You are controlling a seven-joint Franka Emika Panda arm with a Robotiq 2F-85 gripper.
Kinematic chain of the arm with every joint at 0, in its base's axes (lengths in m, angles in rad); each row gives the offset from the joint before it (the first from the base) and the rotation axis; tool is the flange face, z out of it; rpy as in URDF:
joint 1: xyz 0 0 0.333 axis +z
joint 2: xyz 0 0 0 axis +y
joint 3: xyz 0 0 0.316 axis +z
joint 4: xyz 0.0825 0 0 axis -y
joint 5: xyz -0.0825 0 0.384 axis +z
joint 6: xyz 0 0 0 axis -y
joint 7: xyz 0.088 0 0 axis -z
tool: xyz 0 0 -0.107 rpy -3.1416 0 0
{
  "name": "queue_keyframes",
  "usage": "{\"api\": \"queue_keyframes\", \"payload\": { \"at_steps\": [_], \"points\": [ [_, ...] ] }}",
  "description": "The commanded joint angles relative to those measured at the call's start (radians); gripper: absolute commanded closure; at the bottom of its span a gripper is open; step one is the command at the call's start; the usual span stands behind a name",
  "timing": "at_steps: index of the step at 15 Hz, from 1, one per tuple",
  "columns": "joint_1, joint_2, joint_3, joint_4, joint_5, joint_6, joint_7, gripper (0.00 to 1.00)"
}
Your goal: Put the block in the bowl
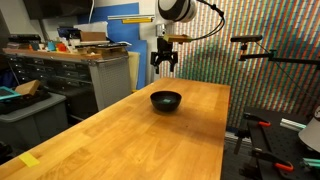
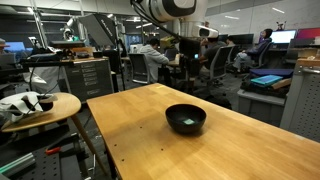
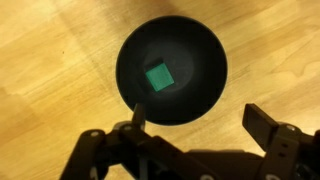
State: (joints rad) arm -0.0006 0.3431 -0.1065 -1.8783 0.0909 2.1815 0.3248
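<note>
Your claw hangs wide and empty above the black bowl; the green block lies inside.

Bright indoor light, soft shadows, low resolution, slight blur

A glossy white, round-jointed arm carries a black two-fingered gripper. A thin black cable leaves its wrist.

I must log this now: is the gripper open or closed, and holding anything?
Gripper: open, holding nothing; the block lies in the bowl.
</note>
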Motion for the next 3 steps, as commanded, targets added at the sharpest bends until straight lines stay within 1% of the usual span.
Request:
{"api": "queue_keyframes", "payload": {
  "at_steps": [1, 3],
  "points": [
    [-0.01, -0.006, 0.01, 0.012, -0.004, -0.028, -0.01, 0.0],
    [-0.013, -0.01, 0.01, 0.019, -0.004, -0.044, -0.023, 0.0]
  ]
}}
